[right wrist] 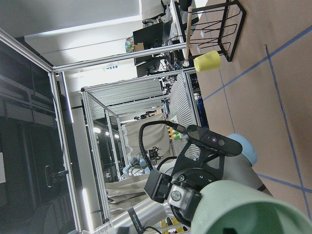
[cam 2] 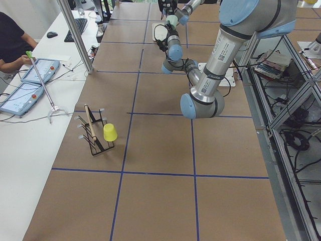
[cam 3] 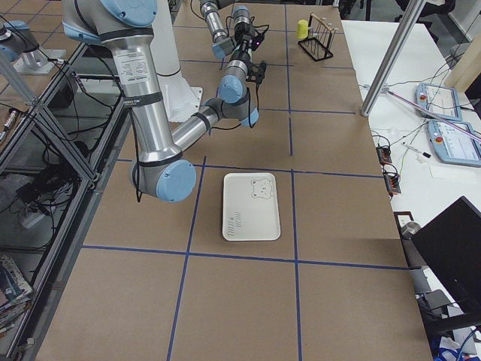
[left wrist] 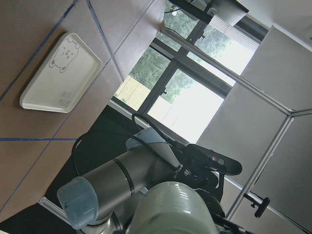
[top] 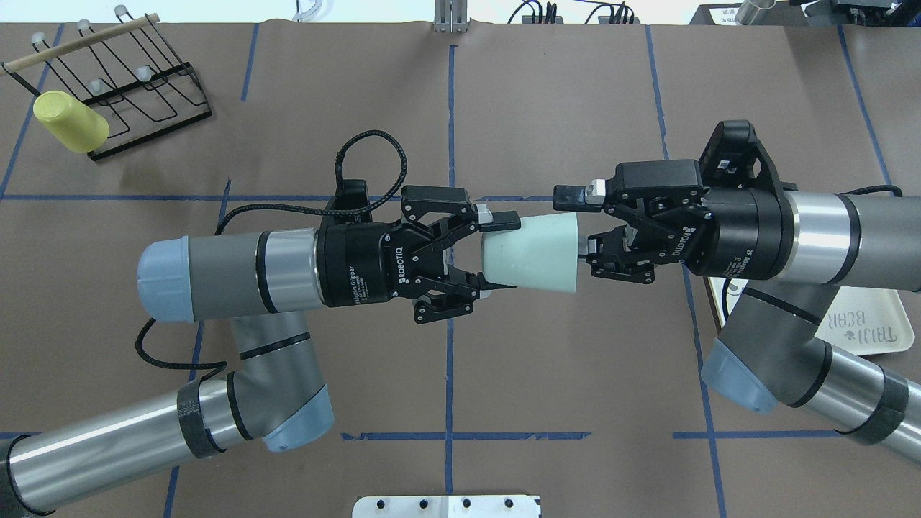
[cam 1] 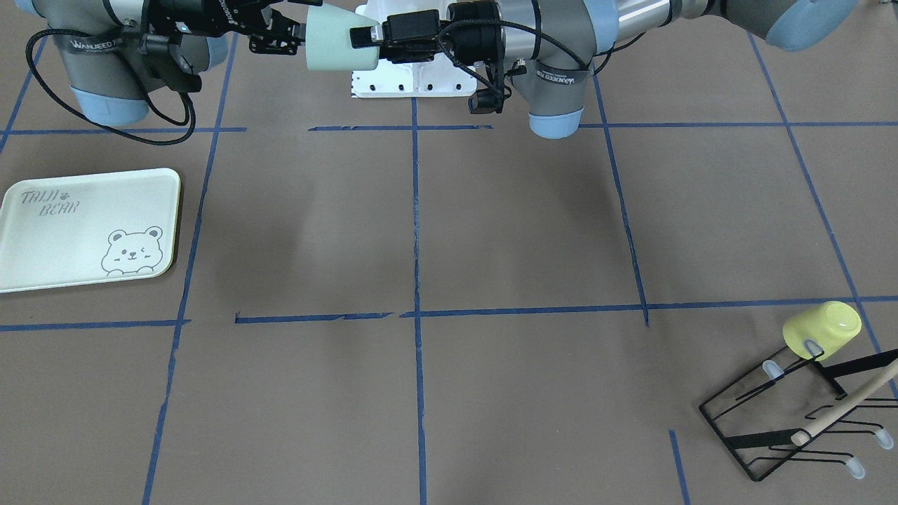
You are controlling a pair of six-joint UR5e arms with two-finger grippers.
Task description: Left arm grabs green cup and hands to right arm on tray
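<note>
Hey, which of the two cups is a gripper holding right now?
The green cup, clamped at its narrow end by the left gripper and held sideways above the table. The yellow cup sits on the rack, untouched.

Bright, even overhead light covers the brown paper-covered table (cam 1: 491, 231), leaving soft, diffuse shadows. In the left wrist view daylight through tall glass windows (left wrist: 185, 97) blows out white, and the near pale mint-green plastic cup (left wrist: 175, 209) blurs

The brown table (cam 1: 491, 231) has blue tape lines. Seen from the front camera, the tray (cam 1: 42, 238) lies flat at 9 o'clock. 1 black wire rack (cam 1: 772, 421) holding 1 yellow cup (cam 1: 822, 330) stands at 4 o'clock. 1 white plate (cam 1: 414, 84) sits at 12 o'clock.
</note>
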